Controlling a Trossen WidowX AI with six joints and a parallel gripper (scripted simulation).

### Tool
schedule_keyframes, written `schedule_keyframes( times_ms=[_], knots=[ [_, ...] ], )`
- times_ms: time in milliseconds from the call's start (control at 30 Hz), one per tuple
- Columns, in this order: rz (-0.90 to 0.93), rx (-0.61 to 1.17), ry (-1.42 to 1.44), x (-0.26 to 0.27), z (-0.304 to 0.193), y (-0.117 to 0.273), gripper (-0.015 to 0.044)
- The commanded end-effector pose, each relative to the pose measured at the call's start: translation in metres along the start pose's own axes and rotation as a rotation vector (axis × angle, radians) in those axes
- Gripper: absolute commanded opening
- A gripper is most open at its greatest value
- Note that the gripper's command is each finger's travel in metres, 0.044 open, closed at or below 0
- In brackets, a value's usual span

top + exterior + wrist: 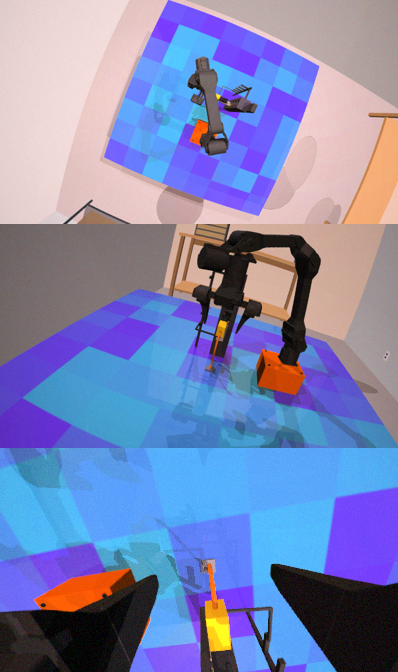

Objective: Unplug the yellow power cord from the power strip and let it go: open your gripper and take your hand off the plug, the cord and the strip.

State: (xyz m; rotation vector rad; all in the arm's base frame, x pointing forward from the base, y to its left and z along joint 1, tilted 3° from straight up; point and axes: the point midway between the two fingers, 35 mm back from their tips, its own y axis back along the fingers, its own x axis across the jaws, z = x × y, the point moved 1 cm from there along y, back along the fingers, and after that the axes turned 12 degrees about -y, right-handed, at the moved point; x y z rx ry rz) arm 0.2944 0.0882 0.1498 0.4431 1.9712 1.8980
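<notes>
Hanging wide and empty over the plug, the end effector needed a straight lift, its fingers clear of cord and strip.

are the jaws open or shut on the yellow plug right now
Open. In the wrist view the gripper stands spread wide, with clear gaps either side of the yellow plug; neither jaw touches it.

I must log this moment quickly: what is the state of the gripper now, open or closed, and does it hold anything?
Gripper: open wide, holding nothing; the yellow plug sits between the fingers, untouched.
</notes>
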Motion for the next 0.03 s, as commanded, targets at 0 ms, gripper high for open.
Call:
schedule_keyframes(
  times_ms=[0],
  knots=[
    [0.002, 0.0, -0.005, 0.0003, 0.0001, 0.0001, 0.044]
  ],
)
